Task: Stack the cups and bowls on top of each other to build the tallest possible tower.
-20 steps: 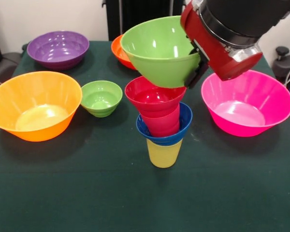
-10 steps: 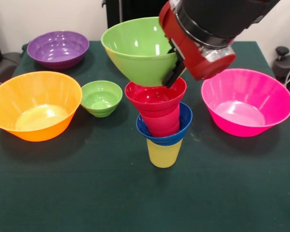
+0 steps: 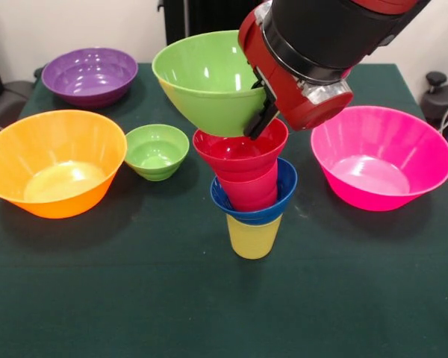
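Shifted left: medium green bowl [image 3: 209, 86] | hand [image 3: 263, 115] clamps rim | above tower [image 3: 248, 183]

The Sawyer's arm [image 3: 321, 37] drops in from the top right, the fat black forearm tilted down toward the left with the red wrist collar [image 3: 272, 74] at its lower end. The gripper [image 3: 260, 119] sticks out below that collar as dark fingers, pinched on the rim of the green bowl [image 3: 205, 82], which hangs tipped in its grasp.
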